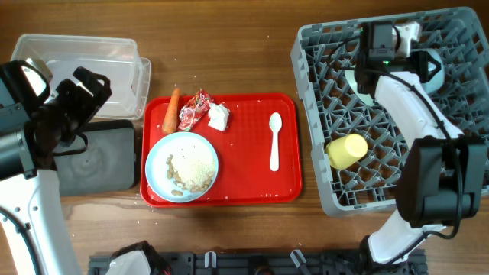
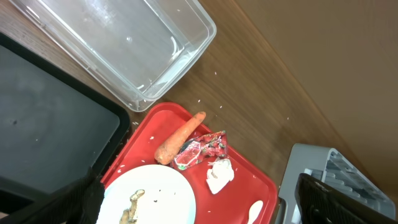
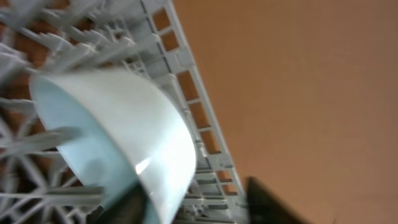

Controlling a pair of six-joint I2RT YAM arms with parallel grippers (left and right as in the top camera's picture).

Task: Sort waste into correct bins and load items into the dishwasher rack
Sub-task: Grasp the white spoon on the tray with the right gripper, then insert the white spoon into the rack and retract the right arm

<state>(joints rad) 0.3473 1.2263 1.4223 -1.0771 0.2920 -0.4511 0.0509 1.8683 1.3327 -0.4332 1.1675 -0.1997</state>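
Overhead, the tabletop [image 1: 229, 61] carries it all. The grey dishwasher rack [image 1: 306, 92] is on the right with the yellow cup [image 1: 346, 150] lying on its side inside. The right claw [image 1: 376, 53] is at the rack's far side, its fingers spread either side of a light-blue bowl's [image 3: 118, 118] rim. The red tray [image 1: 244, 176] sits centre. The clear tub [image 1: 76, 53] and black tray [image 1: 103, 156] are far left. The left claw [image 1: 85, 90] hangs above them, spread wide, gripping nothing. On the red tray are the pale-blue plate [image 1: 157, 164] with rice crumbs [image 1: 191, 169], the white spoon [image 1: 275, 141], then the carrot [image 1: 171, 111], wrapper [image 1: 193, 109] and tissue [image 1: 219, 116] along its far edge.
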